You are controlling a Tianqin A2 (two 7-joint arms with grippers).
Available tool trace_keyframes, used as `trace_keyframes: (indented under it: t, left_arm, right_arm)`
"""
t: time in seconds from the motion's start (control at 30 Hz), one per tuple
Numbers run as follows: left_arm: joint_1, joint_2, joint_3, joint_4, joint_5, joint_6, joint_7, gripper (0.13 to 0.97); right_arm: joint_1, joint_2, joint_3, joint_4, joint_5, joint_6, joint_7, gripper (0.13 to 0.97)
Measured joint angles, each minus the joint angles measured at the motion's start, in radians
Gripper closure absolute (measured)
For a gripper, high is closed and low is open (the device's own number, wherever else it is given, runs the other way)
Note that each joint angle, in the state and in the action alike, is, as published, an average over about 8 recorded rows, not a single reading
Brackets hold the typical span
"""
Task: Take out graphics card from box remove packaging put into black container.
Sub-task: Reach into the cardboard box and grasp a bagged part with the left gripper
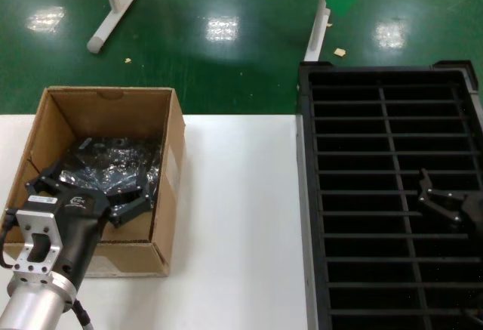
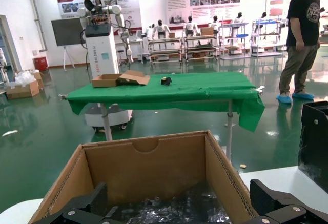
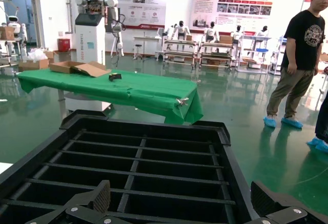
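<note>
1. The left gripper's black fingers are spread wide apart, grasping nothing; they hang just over the near part of the brown corrugated cardboard box, one fingertip by the left wall and the other by the right wall.
2. In the left wrist view the same two fingers show at either lower corner, well apart, with the box's far wall between and beyond them.
3. Under the left gripper, on the floor of the box, lies the crinkly, shiny, translucent plastic packaging, looking dark and glinting; the flat dark graphics card cannot be told apart from the bag around it.
4. The box stands on the left part of the white bench, open at the top, with a pale label on its right outer side.
5. The right gripper's fingers are also released, holding nothing; the right wrist view shows them spread to either side.
6. The right gripper hovers over the right middle of the large black plastic crate divided by thin ribs into long narrow slots, the black container, which stands at the bench's right end, well apart from the box.
7. Beyond the bench lies a glossy green floor with white stand legs.
</note>
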Motion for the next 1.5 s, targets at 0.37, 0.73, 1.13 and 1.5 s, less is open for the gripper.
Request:
trace_keyframes:
  t: [0.37, 0.73, 1.13, 1.5]
  left_arm:
    - [0.000, 0.000, 0.000, 0.000, 0.000, 0.000, 0.000, 0.132]
    - [0.000, 0.000, 0.000, 0.000, 0.000, 0.000, 0.000, 0.132]
    - [-0.048, -0.063, -0.037, 0.047, -0.029, 0.118, 0.013, 0.132]
    - [-0.132, -0.188, -0.070, 0.101, -0.032, 0.340, 0.189, 0.132]
  right_arm:
    - [0.000, 0.000, 0.000, 0.000, 0.000, 0.000, 0.000, 0.129]
    - [0.000, 0.000, 0.000, 0.000, 0.000, 0.000, 0.000, 0.129]
    - [0.000, 0.000, 0.000, 0.000, 0.000, 0.000, 0.000, 0.129]
    - [0.000, 0.000, 0.000, 0.000, 0.000, 0.000, 0.000, 0.129]
